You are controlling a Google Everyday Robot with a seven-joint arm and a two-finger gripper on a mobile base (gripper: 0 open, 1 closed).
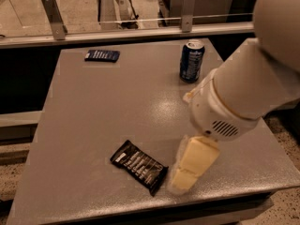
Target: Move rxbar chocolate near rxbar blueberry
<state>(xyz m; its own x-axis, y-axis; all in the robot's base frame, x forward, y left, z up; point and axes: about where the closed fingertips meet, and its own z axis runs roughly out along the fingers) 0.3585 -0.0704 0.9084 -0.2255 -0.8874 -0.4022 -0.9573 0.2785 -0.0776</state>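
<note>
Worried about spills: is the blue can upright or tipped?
Upright: the can stands on its base, top up. The pincer is beside the rxbar chocolate.

Black chocolate bar (pixel 139 166) with white lettering on a grey table (pixel 93 121). The cream gripper (pixel 183 179) hangs at its 3 o'clock. Blueberry bar (pixel 102 55) and can (pixel 191 61) are dark blue.

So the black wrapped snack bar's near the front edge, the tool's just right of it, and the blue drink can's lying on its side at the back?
Not quite: in the camera view the blue drink can stands upright at the back. The black wrapped snack bar is near the front edge, with the tool just right of it.
</note>
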